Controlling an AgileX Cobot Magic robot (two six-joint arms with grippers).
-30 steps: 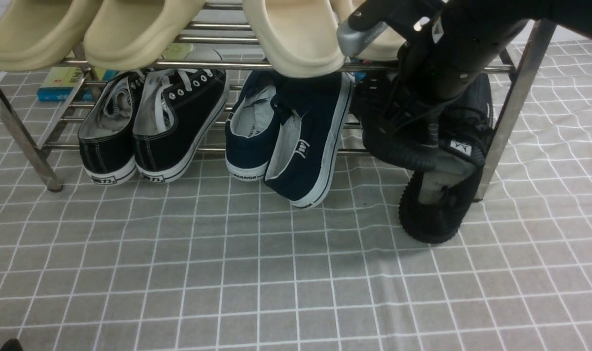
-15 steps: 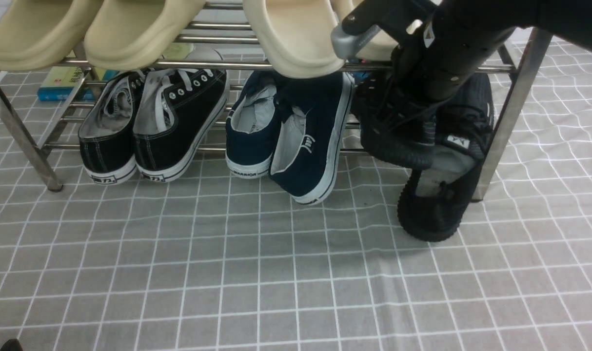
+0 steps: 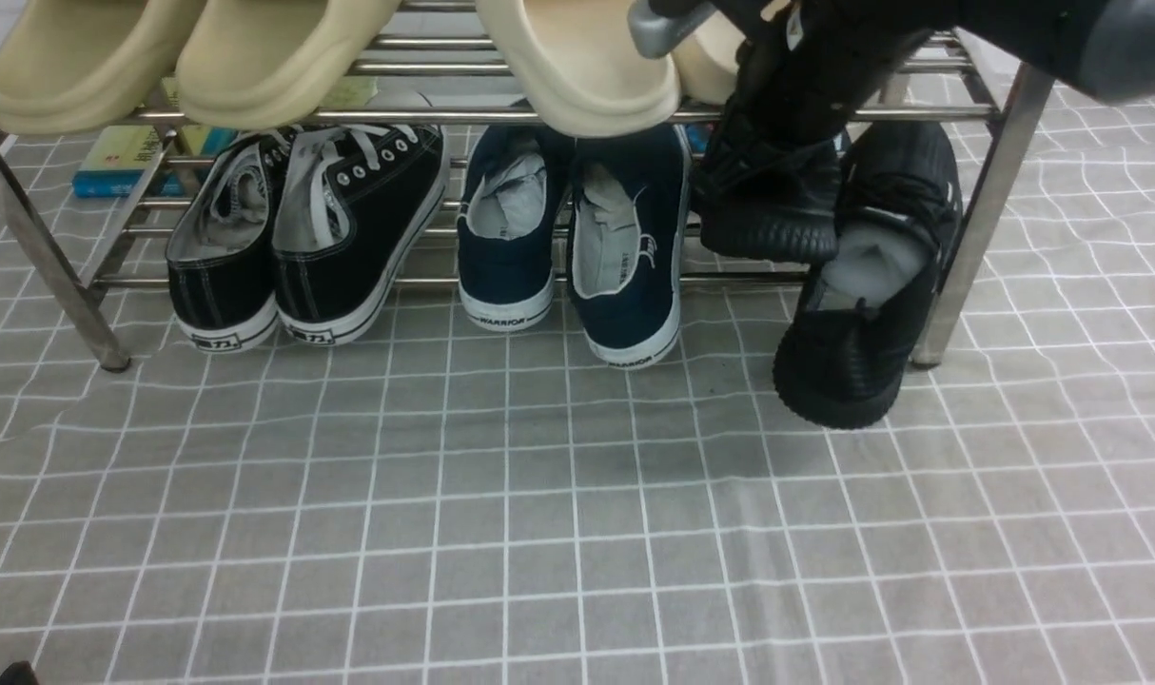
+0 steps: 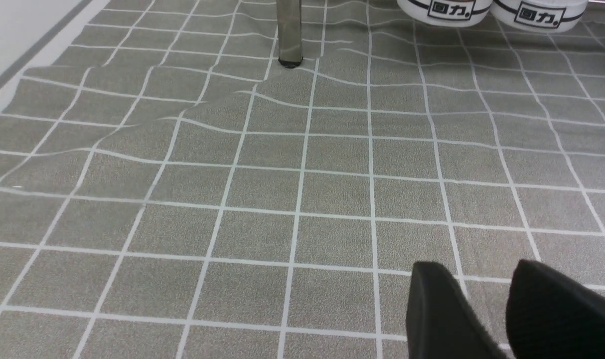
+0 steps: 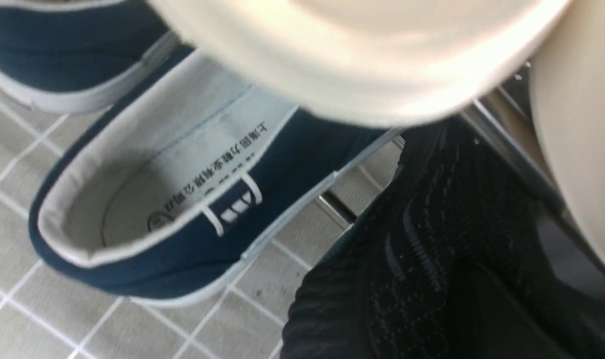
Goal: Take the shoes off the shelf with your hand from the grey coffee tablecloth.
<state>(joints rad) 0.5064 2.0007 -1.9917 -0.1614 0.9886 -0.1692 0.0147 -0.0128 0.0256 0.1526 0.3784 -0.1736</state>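
- A low steel-rod shelf (image 3: 982, 209) is standing at 12 o'clock on a grey checked tablecloth (image 3: 539, 533), which is wrinkling slightly near the shelf legs.
- Cream slippers (image 3: 273, 57) are lying on the top tier. Below them, black canvas sneakers (image 3: 349, 238) are sitting at 11 o'clock and navy slip-ons (image 3: 625, 266) at 12 o'clock.
- The black mesh shoes (image 3: 863, 314) are sitting at about 2 o'clock, at the right end of the lower tier, just beside the shelf's right front leg.
- The right hand (image 3: 787, 105) is reaching down from 1 o'clock, across the front of the top tier, onto the inner shoe of the pair.
- Its fingers are drawn nearly together and appear to be nipping that shoe's upper. The fingertips are hiding among black arm and black mesh, so the exact hold cannot be told.
- That inner shoe is hanging with its ridged heel clear of the cloth, above the lower front rod.
- The outer shoe is leaning toe-up on the rods, its heel resting on the cloth and its grey lining showing.
- From the right wrist, black mesh is filling the near corner, with a navy slip-on just beside it and a cream slipper overhead.
- The left hand (image 4: 482, 271) is hovering low over bare cloth at about 8 o'clock, well apart from the black mesh shoes.
- Its two black fingers (image 4: 439, 309) are standing apart, with cloth showing between them, gripping nothing.
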